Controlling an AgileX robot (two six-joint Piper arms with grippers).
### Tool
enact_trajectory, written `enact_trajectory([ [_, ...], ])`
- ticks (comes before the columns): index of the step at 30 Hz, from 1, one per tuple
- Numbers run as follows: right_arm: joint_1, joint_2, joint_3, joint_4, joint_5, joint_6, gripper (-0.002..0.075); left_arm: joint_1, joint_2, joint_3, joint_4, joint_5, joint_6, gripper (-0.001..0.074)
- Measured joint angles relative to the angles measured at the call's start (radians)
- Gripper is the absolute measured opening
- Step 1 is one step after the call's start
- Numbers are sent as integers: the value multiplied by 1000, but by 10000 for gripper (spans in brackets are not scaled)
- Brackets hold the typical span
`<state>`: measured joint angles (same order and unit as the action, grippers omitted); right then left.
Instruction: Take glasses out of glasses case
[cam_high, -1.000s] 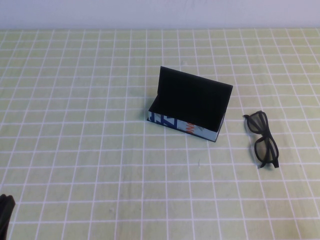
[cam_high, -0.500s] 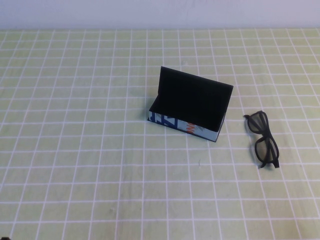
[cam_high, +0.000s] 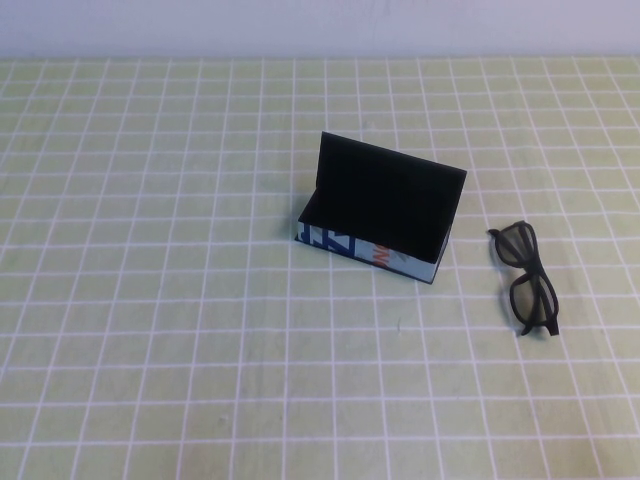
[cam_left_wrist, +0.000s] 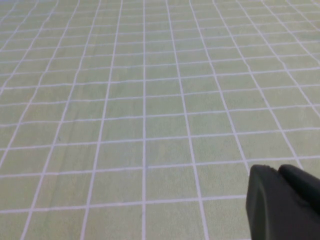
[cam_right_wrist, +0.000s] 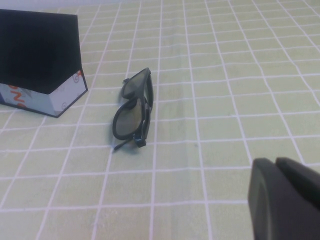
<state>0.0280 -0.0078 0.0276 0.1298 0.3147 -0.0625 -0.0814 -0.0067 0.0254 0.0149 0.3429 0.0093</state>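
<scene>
The glasses case (cam_high: 375, 215) stands open in the middle of the table, its black lid upright and its printed front side toward me. It also shows in the right wrist view (cam_right_wrist: 40, 60). The black glasses (cam_high: 527, 280) lie folded on the table to the right of the case, apart from it, and show in the right wrist view (cam_right_wrist: 132, 110). My right gripper (cam_right_wrist: 275, 162) is shut and empty, low over the table and well short of the glasses. My left gripper (cam_left_wrist: 277, 170) is shut and empty over bare cloth. Neither gripper shows in the high view.
A green cloth with a white grid (cam_high: 150, 300) covers the whole table. A pale wall (cam_high: 320, 25) runs along the far edge.
The left arm's dark tip at the bottom left corner of the high view has drawn back out of view. The case and the glasses have not moved.
</scene>
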Motion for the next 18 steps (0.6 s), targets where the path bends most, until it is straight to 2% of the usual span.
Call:
enact_trajectory([
  [18, 0, 0, 0, 0, 0, 0, -18, 0, -5, -2, 18, 14, -9, -2],
])
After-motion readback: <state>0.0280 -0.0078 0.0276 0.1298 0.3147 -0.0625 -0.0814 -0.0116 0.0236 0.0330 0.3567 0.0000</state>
